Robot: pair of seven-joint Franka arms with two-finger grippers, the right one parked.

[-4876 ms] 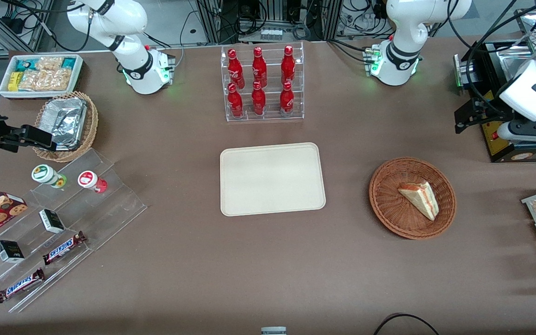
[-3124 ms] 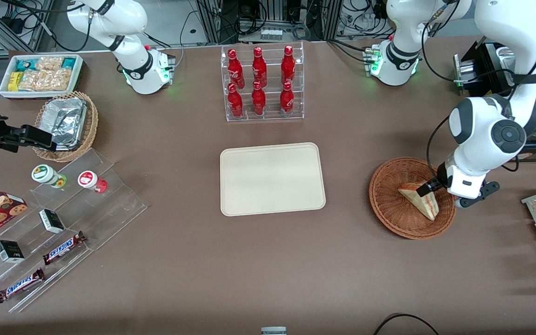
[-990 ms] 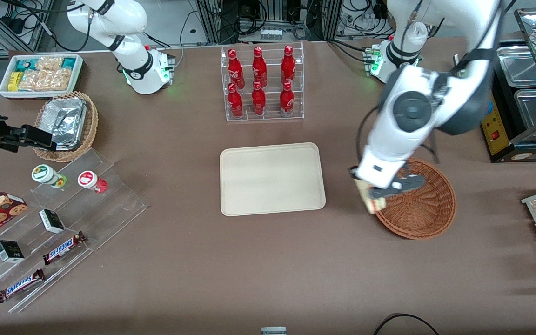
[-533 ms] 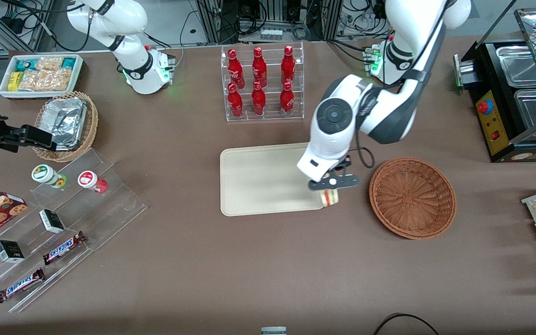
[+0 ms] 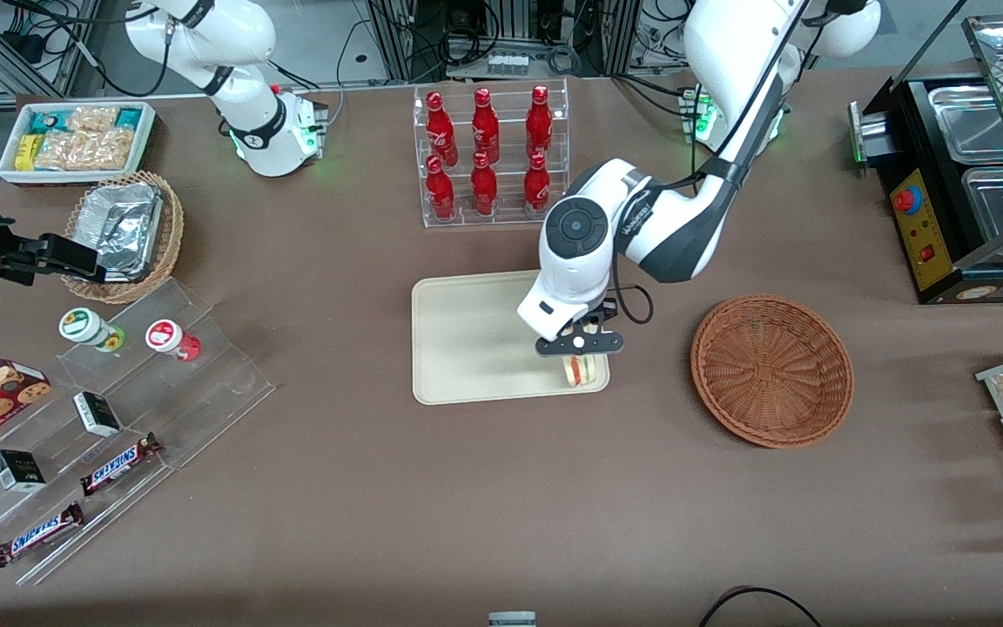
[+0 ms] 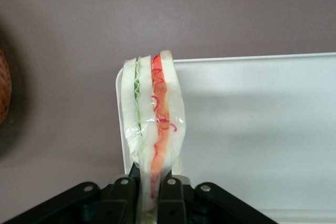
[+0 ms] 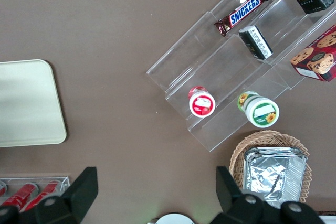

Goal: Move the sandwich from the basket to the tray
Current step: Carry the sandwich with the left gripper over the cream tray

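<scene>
My left gripper (image 5: 579,346) is shut on the sandwich (image 5: 579,369), a wrapped white-bread wedge with red-orange and green filling, and holds it above the corner of the cream tray (image 5: 475,340) that is nearest the front camera and the basket. In the left wrist view the sandwich (image 6: 152,124) hangs edge-on between the black fingers (image 6: 122,198) over the tray's rounded corner (image 6: 252,129). The reddish-brown wicker basket (image 5: 771,369) lies beside the tray, toward the working arm's end of the table, with nothing in it.
A clear rack of red bottles (image 5: 488,157) stands farther from the front camera than the tray. A stepped acrylic shelf with snacks (image 5: 110,418), a tan basket with a foil container (image 5: 123,231) and a white snack bin (image 5: 75,139) lie toward the parked arm's end. A black appliance (image 5: 954,174) stands at the working arm's end.
The gripper went to the basket, closed on the sandwich and lifted it out. It then carried it sideways from above the basket's rim to above the tray's corner. The basket now holds nothing.
</scene>
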